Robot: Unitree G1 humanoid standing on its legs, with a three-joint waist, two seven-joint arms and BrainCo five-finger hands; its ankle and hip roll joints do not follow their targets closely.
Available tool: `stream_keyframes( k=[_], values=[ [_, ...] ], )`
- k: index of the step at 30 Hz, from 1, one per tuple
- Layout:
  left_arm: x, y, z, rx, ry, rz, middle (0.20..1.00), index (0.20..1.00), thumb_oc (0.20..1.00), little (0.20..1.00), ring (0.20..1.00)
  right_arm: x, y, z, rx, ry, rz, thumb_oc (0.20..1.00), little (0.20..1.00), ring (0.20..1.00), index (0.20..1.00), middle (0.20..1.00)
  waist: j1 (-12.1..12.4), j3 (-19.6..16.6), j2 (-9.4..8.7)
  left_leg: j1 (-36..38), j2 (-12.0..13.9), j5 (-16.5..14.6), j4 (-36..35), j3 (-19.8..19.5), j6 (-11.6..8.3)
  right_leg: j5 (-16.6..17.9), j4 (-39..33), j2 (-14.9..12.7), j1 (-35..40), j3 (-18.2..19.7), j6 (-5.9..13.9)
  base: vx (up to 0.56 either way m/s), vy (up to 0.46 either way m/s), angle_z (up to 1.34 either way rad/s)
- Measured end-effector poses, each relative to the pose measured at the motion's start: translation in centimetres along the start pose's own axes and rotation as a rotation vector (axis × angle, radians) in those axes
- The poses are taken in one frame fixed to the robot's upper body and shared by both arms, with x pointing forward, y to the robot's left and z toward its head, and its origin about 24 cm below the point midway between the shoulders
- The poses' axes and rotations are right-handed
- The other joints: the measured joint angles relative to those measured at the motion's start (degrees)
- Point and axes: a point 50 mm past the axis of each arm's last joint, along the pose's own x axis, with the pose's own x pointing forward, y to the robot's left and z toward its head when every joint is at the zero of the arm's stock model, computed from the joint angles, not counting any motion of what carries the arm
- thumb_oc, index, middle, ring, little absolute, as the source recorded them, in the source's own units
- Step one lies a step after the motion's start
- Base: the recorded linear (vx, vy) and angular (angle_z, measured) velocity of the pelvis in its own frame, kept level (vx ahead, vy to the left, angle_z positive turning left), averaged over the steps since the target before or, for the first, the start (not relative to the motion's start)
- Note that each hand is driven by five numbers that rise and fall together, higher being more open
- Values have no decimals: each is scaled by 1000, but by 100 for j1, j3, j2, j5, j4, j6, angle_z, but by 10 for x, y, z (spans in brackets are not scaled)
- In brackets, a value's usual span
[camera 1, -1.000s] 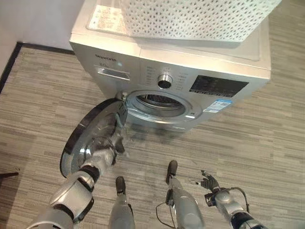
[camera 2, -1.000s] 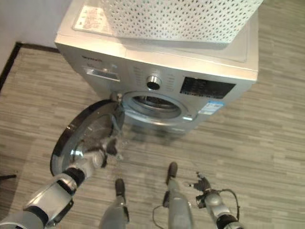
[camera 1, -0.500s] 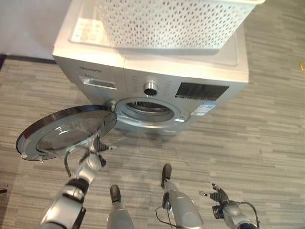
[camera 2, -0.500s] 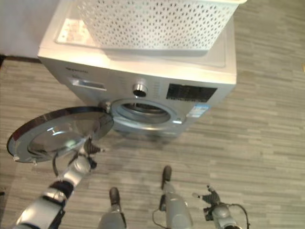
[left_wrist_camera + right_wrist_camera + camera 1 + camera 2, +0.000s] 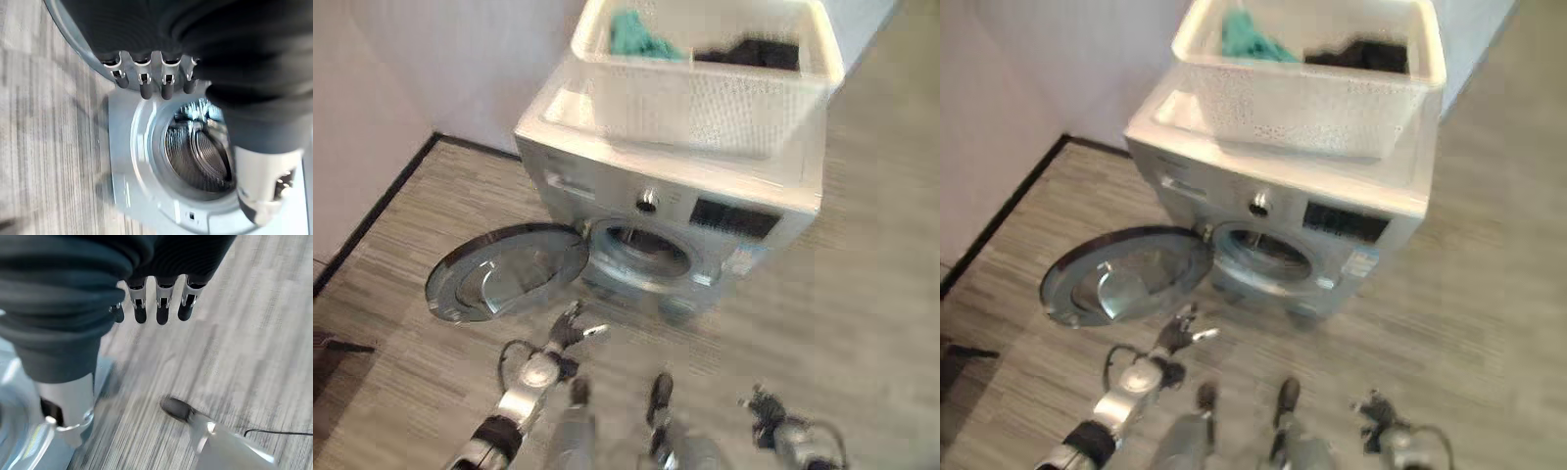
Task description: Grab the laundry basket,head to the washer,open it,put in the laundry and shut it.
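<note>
The silver front-loading washer stands against the wall. Its round door is swung wide to the left, and the drum opening is uncovered. The white perforated laundry basket rests on top of the washer, holding a teal cloth and a black cloth. My left hand hovers low in front of the door, apart from it, fingers straight, facing the steel drum. My right hand hangs low at the right over the floor, fingers relaxed and holding nothing.
Grey wood-look floor lies around the washer. A pale wall with a black baseboard runs along the left. A dark object lies at the lower left edge.
The camera has pulled back and up, so the inside of the basket now shows. The door has swung from half open to wide open, and my left hand has come off it.
</note>
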Motion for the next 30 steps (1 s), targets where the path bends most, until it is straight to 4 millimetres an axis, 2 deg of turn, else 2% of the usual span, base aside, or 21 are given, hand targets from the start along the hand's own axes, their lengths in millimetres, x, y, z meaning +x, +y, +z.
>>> stream_keyframes(
  k=[1, 2, 3, 4, 5, 8, 9, 10, 11, 12, 14, 15, 17, 19, 20, 21, 22, 24, 25, 27, 30],
  values=[
    [0, 9, -12, 11, 64, 28, 1000, 1000, 1000, 1000, 1000, 1, 11, 9, 9, -29, 30, 1000, 1000, 1000, 1000, 1000, 36, -10, -205, -7, -140, 23, -74, 108, 59, 206, -265, -31, 46, 118, -101, 330, 275, -80],
    [0, 10, -21, 16, 116, 39, 1000, 1000, 1000, 1000, 1000, 1, 14, 17, 14, -63, 41, 1000, 1000, 1000, 1000, 1000, -32, -5, -285, 17, -257, 18, -84, -4, 113, 425, -533, -8, 148, 270, -100, 211, 188, -65],
    [0, 9, -31, 14, 167, 40, 1000, 1000, 1000, 1000, 1000, 2, 14, 20, 13, -67, 40, 1000, 1000, 1000, 1000, 1000, -66, 5, -269, 122, -287, 17, -118, -74, 118, 472, -680, 16, 256, 345, -89, 263, 315, -71],
    [-5, 2, -49, 5, 249, 33, 1000, 1000, 1000, 1000, 1000, 2, 11, 16, 1, -48, 34, 1000, 1000, 1000, 1000, 1000, -122, -20, -186, 415, -248, 169, -327, -21, 227, 555, -849, 57, 468, 415, -96, 245, 318, -47],
    [-7, -1, -55, 2, 274, 27, 1000, 1000, 1000, 1000, 1000, 1, 11, 13, -9, -40, 33, 1000, 1000, 1000, 1000, 1000, -223, -17, -177, 468, -269, 275, -304, 69, 312, 545, -925, 13, 574, 417, -69, 350, 433, -35],
    [-15, 2, -83, -14, 418, 48, 1000, 1000, 1000, 1000, 1000, -1, 1, -15, 2, 70, -4, 1000, 1000, 1000, 1000, 1000, -235, -80, -218, 803, -452, 134, -392, 483, 530, 480, -947, -214, 656, 673, 16, 188, 229, -55],
    [-25, 8, -98, -49, 482, 85, 1000, 1000, 1000, 1000, 1000, -2, -5, -25, 34, 112, -24, 1000, 1000, 1000, 1000, 1000, -232, -196, -197, 912, -513, 49, -457, 766, 657, 427, -972, -345, 644, 726, 67, 172, 231, -91],
    [-31, 9, -106, -61, 506, 96, 1000, 1000, 1000, 1000, 1000, -4, -9, -31, 37, 128, -31, 1000, 1000, 1000, 1000, 1000, -236, -328, -87, 892, -478, -1, -496, 906, 799, 383, -938, -410, 642, 583, 82, 222, 310, -85],
    [-32, 18, -107, -65, 506, 118, 1000, 1000, 1000, 1000, 1000, -10, -15, -52, 48, 182, -40, 1000, 1000, 1000, 1000, 1000, -281, -396, -29, 945, -565, -89, -479, 988, 914, 609, -713, -602, 710, 399, 174, 150, 214, -44],
    [-35, 20, -110, -86, 511, 134, 1000, 1000, 1000, 1000, 1000, -11, -17, -56, 77, 193, -49, 1000, 1000, 1000, 1000, 1000, -279, -411, -31, 1054, -614, -17, -529, 1033, 961, 592, -468, -763, 772, 409, 420, 79, 144, -15],
    [-38, 35, -113, -70, 518, 168, 1000, 1000, 1000, 1000, 1000, -19, -25, -77, 100, 248, -73, 1000, 1000, 1000, 1000, 1000, -410, -450, -16, 1217, -761, -112, -545, 972, 1082, 518, -77, -865, 776, 454, 577, 91, 207, 5],
    [-39, 36, -114, -72, 523, 171, 1000, 1000, 1000, 1000, 1000, -20, -32, -79, 122, 252, -93, 1000, 1000, 1000, 1000, 1000, -430, -457, 66, 1252, -773, -163, -577, 959, 1129, 504, 313, -879, 615, 486, 597, 73, 167, 18],
    [-44, 37, -119, -72, 539, 176, 1000, 1000, 1000, 1000, 1000, -23, -43, -85, 145, 269, -121, 1000, 1000, 1000, 1000, 1000, -546, -590, 130, 1298, -761, -197, -595, 871, 1195, 340, 1087, -1006, 296, 631, 806, 67, 82, 22],
    [-46, 42, -121, -64, 545, 186, 1000, 1000, 1000, 1000, 1000, -23, -41, -86, 154, 272, -115, 1000, 1000, 1000, 1000, 1000, -542, -644, 49, 1295, -790, -193, -577, 869, 1209, 154, 1308, -1047, 226, 713, 835, 182, 132, 4],
    [-52, 48, -130, -34, 590, 194, 1000, 1000, 1000, 1000, 1000, -21, -45, -80, 206, 252, -136, 1000, 1000, 1000, 1000, 1000, -550, -667, -76, 1416, -875, -141, -607, 773, 1291, 387, 1533, -1038, 199, 904, 872, 145, 5, 6],
    [-55, 48, -134, -26, 618, 195, 1000, 1000, 1000, 1000, 1000, -20, -49, -76, 228, 236, -151, 1000, 1000, 1000, 1000, 1000, -609, -651, -35, 1473, -854, -146, -618, 685, 1311, 141, 1578, -1055, 153, 930, 870, 95, -10, 13],
    [-56, 48, -135, -24, 626, 195, 1000, 1000, 1000, 1000, 1000, -19, -52, -72, 244, 221, -159, 1000, 1000, 1000, 1000, 1000, -647, -652, -32, 1519, -850, -184, -636, 639, 1324, 43, 1427, -1038, 152, 931, 865, 155, -68, 23],
    [-56, 51, -135, 0, 629, 198, 1000, 1000, 1000, 1000, 1000, -18, -65, -63, 289, 197, -200, 1000, 1000, 1000, 1000, 1000, -675, -648, -35, 1600, -883, -204, -720, 533, 1363, 96, 522, -1025, 136, 1087, 932, 183, -103, 27],
    [-54, 50, -133, 2, 624, 197, 1000, 1000, 1000, 1000, 1000, -20, -72, -65, 318, 202, -227, 1000, 1000, 1000, 1000, 1000, -735, -642, -24, 1584, -891, -206, -726, 459, 1371, 201, -28, -1018, 175, 1152, 1044, 176, -113, 42],
    [-50, 50, -127, 11, 605, 196, 1000, 1000, 1000, 1000, 1000, -24, -92, -66, 346, 196, -288, 1000, 1000, 1000, 1000, 1000, -745, -627, -31, 1656, -913, -208, -772, 273, 1375, 682, -821, -1027, 79, 1370, 1055, 151, -96, 49],
    [-49, 51, -126, 13, 596, 199, 1000, 1000, 1000, 1000, 1000, -31, -120, -67, 378, 195, -368, 1000, 1000, 1000, 1000, 1000, -862, -608, -36, 1770, -923, -253, -790, -5, 1310, 1157, -1260, -1052, 43, 1486, 1062, 169, -138, 65]
  ],
)
